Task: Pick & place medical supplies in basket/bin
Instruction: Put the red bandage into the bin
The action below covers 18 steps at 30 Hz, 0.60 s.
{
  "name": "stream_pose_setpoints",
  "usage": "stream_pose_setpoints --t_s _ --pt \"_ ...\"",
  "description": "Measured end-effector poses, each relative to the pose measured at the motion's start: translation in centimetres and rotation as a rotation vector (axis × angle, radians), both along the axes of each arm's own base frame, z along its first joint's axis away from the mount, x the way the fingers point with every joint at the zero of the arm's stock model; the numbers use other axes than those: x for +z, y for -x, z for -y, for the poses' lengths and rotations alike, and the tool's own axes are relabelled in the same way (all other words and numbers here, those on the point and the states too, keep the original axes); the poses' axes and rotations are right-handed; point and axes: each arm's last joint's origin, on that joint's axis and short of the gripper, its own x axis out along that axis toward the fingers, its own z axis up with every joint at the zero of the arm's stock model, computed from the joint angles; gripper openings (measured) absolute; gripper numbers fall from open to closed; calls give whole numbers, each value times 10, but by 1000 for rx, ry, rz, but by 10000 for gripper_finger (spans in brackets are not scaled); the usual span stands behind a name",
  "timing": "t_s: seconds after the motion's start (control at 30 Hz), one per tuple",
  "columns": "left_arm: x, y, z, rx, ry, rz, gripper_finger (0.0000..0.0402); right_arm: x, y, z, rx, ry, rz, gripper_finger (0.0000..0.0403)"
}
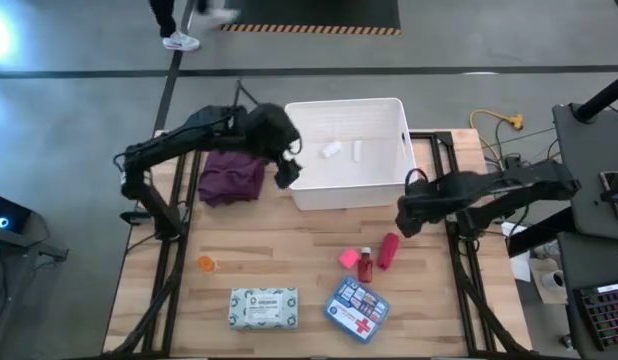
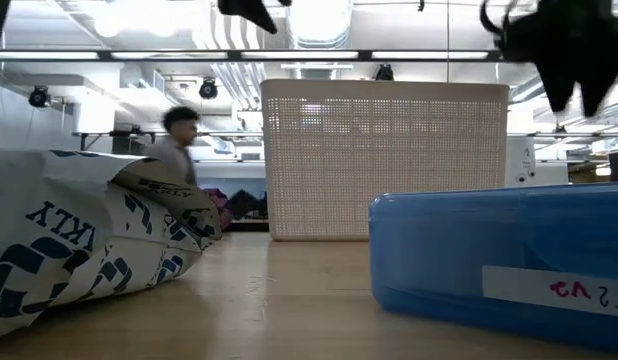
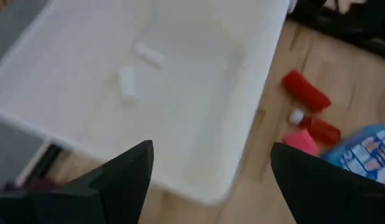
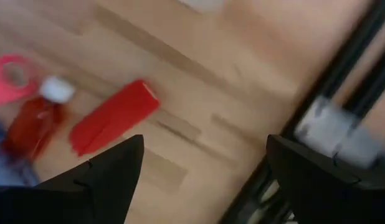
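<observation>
The wooden table (image 1: 289, 250) carries everything, and the biggest thing on it is the white bin (image 1: 384, 185), set at about twelve o'clock from the table's middle, likely so that both arms can reach it. Two small white items (image 1: 332, 150) already lie on its floor, so the task looks begun but far from finished.

The left gripper (image 3: 208, 180) hangs over the bin's near-left corner, fingers spread and holding nothing, as if it has nothing left to let go. The right gripper (image 4: 202, 168) hovers just beyond the bin's right front corner, at about two o'clock from the red items; it too is spread wide and empty, and seems placed to come down on the red tube.

A purple cloth (image 1: 231, 177) lies at ten o'clock, a short gap from the bin's left wall.

The blue first-aid box (image 1: 356, 309) sits at five o'clock and shows a red cross; in the low view its label reads only as mirrored characters I cannot make out. The pale patterned packet (image 1: 262, 308) lies at seven o'clock, with the letters "KLY" visible in the low view.

Smaller still, at four o'clock: the red tube (image 1: 389, 250), the red bottle (image 1: 365, 266) with a white cap, and a pink cap (image 1: 347, 259) just beside it. An orange cap (image 1: 205, 263) sits alone at eight o'clock
</observation>
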Motion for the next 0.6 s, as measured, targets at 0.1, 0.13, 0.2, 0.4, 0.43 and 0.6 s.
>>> stream_pose_setpoints --t_s 0.1,0.13,0.2,0.4,0.43,0.6 --pt "-5 16 23 25 -5 -17 301 -32 -1 -2 -101 -76 31 327" --pt "-9 22 30 44 -18 -26 301 -42 -2 -3 -129 -112 57 327" --pt "-18 36 41 98 -60 -41 301 -63 -5 -4 -191 -158 111 327" --pt "-48 80 60 263 -14 50 301 -95 -13 -7 -368 -233 243 327" --pt "-51 87 62 276 9 83 301 -97 -13 -7 -390 -234 252 327" --pt "-72 116 62 322 89 207 301 -102 -14 -10 -472 -214 258 327"
